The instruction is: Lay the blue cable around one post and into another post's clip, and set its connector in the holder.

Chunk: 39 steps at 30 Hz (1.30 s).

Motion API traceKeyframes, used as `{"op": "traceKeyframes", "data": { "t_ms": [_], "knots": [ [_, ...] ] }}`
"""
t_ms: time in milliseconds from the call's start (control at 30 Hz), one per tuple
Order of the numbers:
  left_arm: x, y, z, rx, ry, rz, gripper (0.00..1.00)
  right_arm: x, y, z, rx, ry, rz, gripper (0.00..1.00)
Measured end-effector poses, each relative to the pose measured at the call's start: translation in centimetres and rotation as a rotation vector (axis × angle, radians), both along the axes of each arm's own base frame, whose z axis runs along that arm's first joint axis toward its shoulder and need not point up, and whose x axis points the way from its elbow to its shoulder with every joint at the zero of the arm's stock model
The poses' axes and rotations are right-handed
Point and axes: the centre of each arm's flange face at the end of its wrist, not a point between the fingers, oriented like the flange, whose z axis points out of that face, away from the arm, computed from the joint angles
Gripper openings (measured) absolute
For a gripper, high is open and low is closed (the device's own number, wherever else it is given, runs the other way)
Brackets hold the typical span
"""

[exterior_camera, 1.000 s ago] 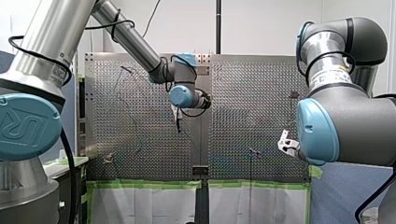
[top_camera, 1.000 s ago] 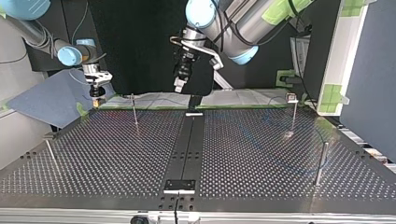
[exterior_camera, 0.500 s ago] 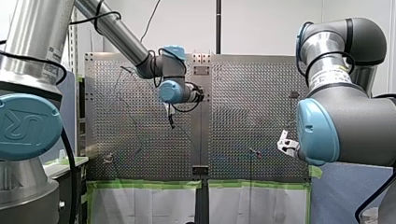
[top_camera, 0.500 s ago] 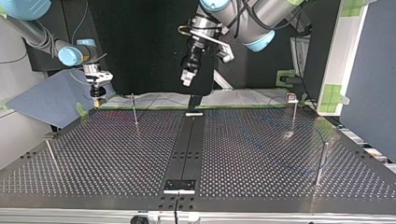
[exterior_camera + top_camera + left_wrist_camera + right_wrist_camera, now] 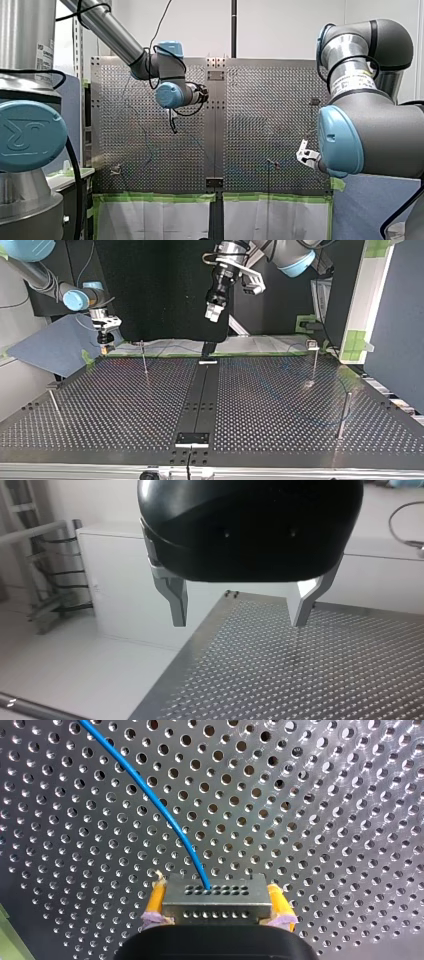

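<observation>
Upward and rightward in the top view my right gripper has climbed; my left has stayed put, fingers spread and empty. Nearest, my right gripper [image 5: 215, 892] clamps its yellow pads on the connector [image 5: 215, 906], a rigid block well held by its flat sides. Beyond it the blue cable [image 5: 150, 802] trails over the perforated table [image 5: 325, 820]: thin, light, probably limp, best guided near the connector.
</observation>
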Motion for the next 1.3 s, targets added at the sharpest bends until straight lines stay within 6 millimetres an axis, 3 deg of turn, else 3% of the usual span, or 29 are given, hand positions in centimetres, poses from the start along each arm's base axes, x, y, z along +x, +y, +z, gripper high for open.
{"op": "traceKeyframes", "data": {
  "t_ms": [133,500,1000,1300],
  "knots": [
    [-0.4,1.1,-0.2,-0.015,-0.011,0.020,1.00,0.1,0.0,0.0,0.000,0.000,0.001,0.02],
    [-1.3,2.9,-4.5,0.024,0.017,0.058,1.00,0.3,0.1,-0.1,0.004,0.000,0.005,0.02],
    [-4.4,6.0,-9.2,0.086,0.092,0.067,1.00,-0.3,-0.7,0.4,0.007,0.019,-0.019,0.02],
    [-6.5,7.9,-11.6,0.130,0.144,0.071,1.00,-0.6,-1.5,2.5,0.004,0.077,-0.058,0.02]
  ]
}}
